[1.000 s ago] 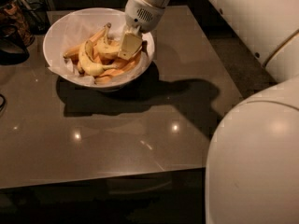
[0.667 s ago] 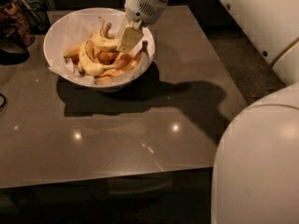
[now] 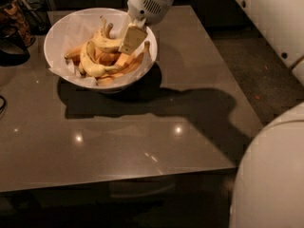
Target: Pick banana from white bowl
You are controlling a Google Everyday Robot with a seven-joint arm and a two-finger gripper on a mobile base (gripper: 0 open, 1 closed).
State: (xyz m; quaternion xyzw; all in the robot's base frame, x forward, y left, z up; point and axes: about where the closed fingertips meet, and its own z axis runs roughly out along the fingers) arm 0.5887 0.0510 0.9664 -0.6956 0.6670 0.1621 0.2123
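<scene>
The white bowl stands at the table's back left, lined with white paper and holding several bananas. A plump yellow banana with a dark stem tip pointing up lies near the bowl's middle. My gripper reaches down into the bowl's right half from above, and its tip sits right against that banana's right end. Another curved yellow banana lies lower left of it. Slimmer orange-tinted bananas lie under and to the right of the gripper. The contact between gripper and banana is hidden.
The brown table reaches forward and right of the bowl. Dark clutter stands at the far left edge. My white arm crosses the top right and my white body fills the bottom right corner.
My gripper has risen a little inside the bowl. The banana at its tip has shifted up and a little left; the bowl has not visibly moved.
</scene>
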